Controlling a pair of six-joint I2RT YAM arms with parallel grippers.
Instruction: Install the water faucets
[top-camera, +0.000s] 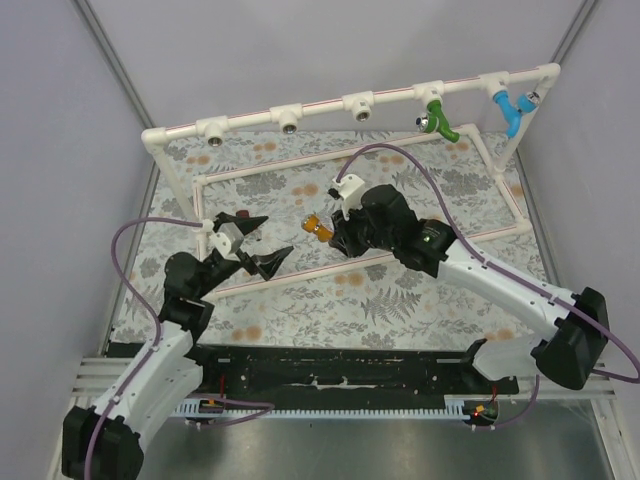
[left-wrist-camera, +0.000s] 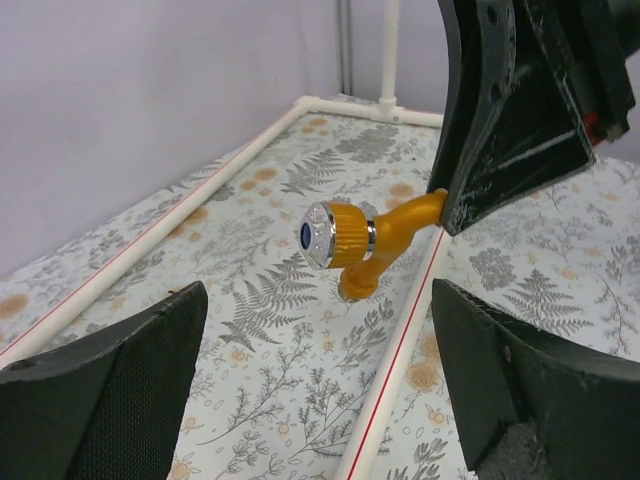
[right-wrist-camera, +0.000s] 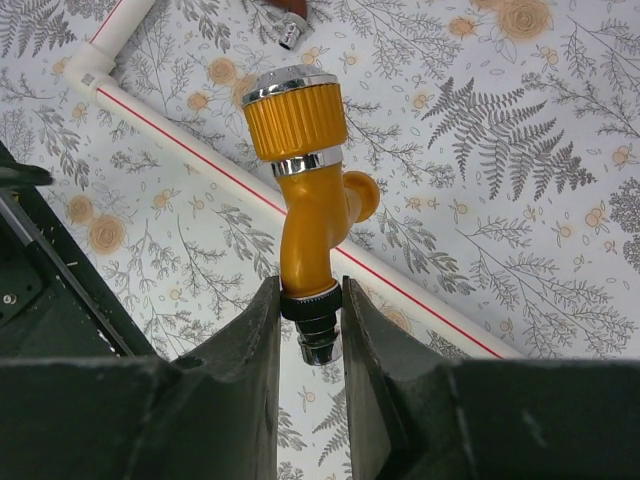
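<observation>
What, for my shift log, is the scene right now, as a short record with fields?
right gripper: shut on orange faucet, by its lower end, above the mat
left gripper: open, empty, facing the orange faucet
brown faucet: lying on the mat, untouched
pipe rail: green tap and blue tap fitted; three sockets bare

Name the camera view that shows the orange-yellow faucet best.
Right wrist: the orange-yellow faucet fills the frame, its lower end pinched in the right gripper. Left wrist shows it smaller, knob-end on, its base hidden. Top external shows only a tiny orange speck.
</observation>
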